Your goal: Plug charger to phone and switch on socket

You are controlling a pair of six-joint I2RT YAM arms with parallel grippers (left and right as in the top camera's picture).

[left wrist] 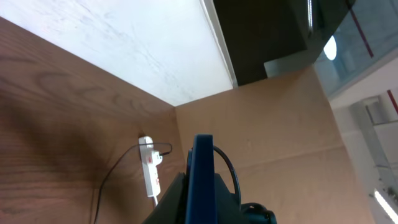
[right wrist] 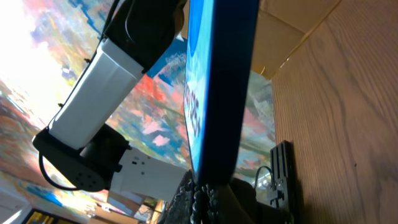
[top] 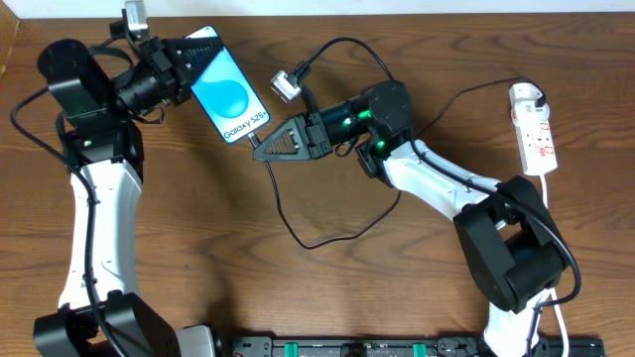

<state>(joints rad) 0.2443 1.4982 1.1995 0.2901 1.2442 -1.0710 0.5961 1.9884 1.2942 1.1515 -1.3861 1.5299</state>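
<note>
Left claw clamps slim blue-screened phone near far edge of wooden desk; right claw pinches thin black charger cable at phone's bottom edge.

Robotics lab workstation, wooden table, two robot arms, cardboard screens at its edge.

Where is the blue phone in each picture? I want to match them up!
Overhead: the slim rectangular phone with the light-blue screen lies upper left, screen facing up.
Left wrist: bottom middle, seen thin and edge-on.
Right wrist: in the centre, edge-on, running from the top edge down.
Shared landmark: the brown wooden table, at the left in the left wrist view and at the right in the right wrist view.
</note>
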